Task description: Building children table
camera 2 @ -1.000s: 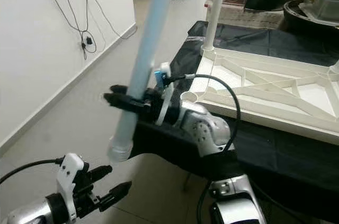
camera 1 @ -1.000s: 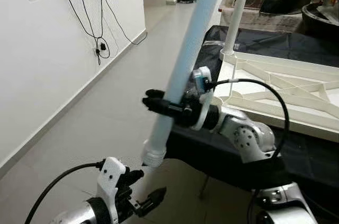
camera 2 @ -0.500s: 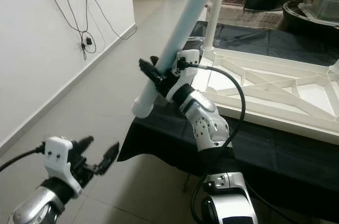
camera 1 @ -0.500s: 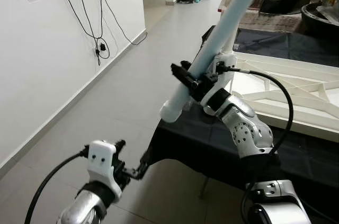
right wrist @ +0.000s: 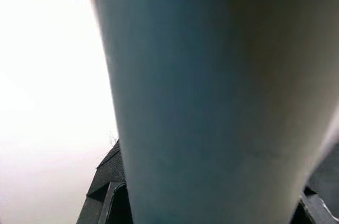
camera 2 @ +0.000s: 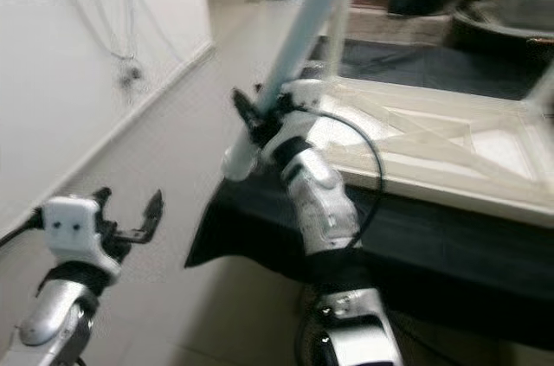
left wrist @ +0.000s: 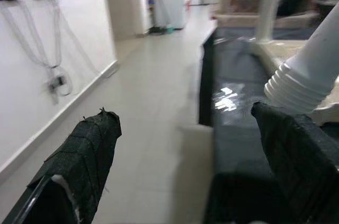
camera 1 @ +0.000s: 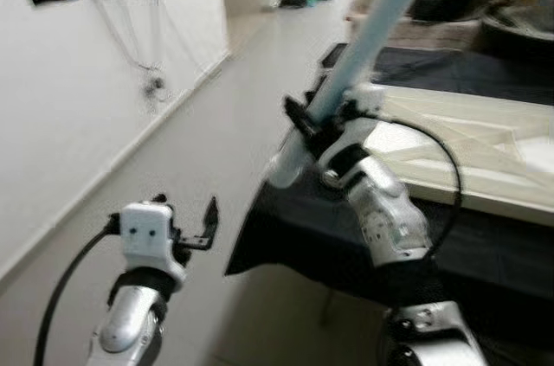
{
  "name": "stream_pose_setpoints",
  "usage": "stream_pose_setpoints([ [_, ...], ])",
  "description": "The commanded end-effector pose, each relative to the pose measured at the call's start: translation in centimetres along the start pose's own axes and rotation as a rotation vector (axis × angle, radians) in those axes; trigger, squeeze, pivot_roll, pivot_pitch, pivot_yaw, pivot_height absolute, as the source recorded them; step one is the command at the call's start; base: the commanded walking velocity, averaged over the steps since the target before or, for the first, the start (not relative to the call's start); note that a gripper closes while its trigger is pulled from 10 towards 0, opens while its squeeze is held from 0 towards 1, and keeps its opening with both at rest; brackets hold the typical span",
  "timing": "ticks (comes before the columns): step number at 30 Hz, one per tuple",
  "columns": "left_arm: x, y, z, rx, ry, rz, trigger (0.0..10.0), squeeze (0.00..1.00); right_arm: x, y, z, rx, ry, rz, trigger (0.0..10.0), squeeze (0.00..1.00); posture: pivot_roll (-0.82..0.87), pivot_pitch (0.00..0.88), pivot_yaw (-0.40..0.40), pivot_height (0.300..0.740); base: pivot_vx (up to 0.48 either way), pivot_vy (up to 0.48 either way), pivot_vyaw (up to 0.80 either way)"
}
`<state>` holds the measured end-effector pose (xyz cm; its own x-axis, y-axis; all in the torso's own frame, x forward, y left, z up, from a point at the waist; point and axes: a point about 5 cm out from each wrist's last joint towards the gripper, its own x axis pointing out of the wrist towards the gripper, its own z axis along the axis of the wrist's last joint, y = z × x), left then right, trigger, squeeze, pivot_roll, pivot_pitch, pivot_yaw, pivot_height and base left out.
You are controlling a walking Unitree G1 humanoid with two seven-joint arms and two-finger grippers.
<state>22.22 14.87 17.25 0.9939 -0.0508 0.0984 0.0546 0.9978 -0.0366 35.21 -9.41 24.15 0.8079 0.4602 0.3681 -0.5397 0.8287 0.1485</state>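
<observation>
**Leg in hand, socket not yet reached**

The left hand [camera 1: 195, 226] hangs empty over the pale tiled floor [camera 1: 199, 150], its two black fingers spread wide. In the left wrist view, the ribbed screw end of the long pale blue plastic table leg [left wrist: 299, 83] lies just beyond one finger [left wrist: 296, 144], not touching it.

To its right, the right hand [camera 1: 313, 126] is clamped around that leg near its lower end. The leg slants up and away from the hand, out past the top of the head views.

Beyond the right hand lies the white ribbed plastic tabletop [camera 1: 450, 145], upside down on the black-draped table [camera 1: 303, 210]. One white leg [camera 2: 346, 24] seems already fitted at a far corner, though blur leaves this unsure. The blue leg is not yet seated, so I judge the build partway.

The right wrist view adds only the leg's surface, up close.
</observation>
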Motion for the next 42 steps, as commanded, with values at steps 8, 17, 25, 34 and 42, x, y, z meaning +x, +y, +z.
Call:
stream_pose_setpoints([
  [8, 0.4, 0.0, -0.1, 0.012, -0.021, 0.056, 10.0, 0.0, 0.2, 0.0, 0.0, -0.047, -0.026, -0.046, 10.0, 0.0, 0.07, 0.011, -0.005, 0.74, 0.0, 0.0, -0.78],
  [17, 0.7, 0.1, 0.2, 0.02, -0.039, 0.071, 10.0, 0.0, 0.2, 0.4, -0.4, -0.056, -0.027, -0.05, 10.0, 0.0, 0.07, 0.009, -0.006, 0.74, 0.0, 0.0, -0.78],
  [25, 0.8, 0.1, 0.4, 0.018, -0.047, 0.084, 10.0, 0.0, 0.2, 0.5, -0.5, -0.067, -0.028, -0.05, 10.0, 0.0, 0.06, 0.019, -0.026, 0.74, 0.0, 0.0, -0.79],
  [34, 1.3, 1.1, 1.7, 0.029, -0.101, 0.156, 10.0, 0.0, 0.4, 0.7, -0.3, -0.071, -0.041, -0.056, 10.0, 0.0, 0.03, 0.03, -0.007, 0.74, 0.0, 0.0, -0.2],
  [42, 1.2, 1.7, 2.1, 0.048, -0.116, 0.181, 10.0, 0.0, 0.3, 0.8, -0.5, -0.069, -0.041, -0.058, 10.0, 0.0, 0.03, 0.034, 0.0, 0.74, 0.0, 0.0, 0.0],
])
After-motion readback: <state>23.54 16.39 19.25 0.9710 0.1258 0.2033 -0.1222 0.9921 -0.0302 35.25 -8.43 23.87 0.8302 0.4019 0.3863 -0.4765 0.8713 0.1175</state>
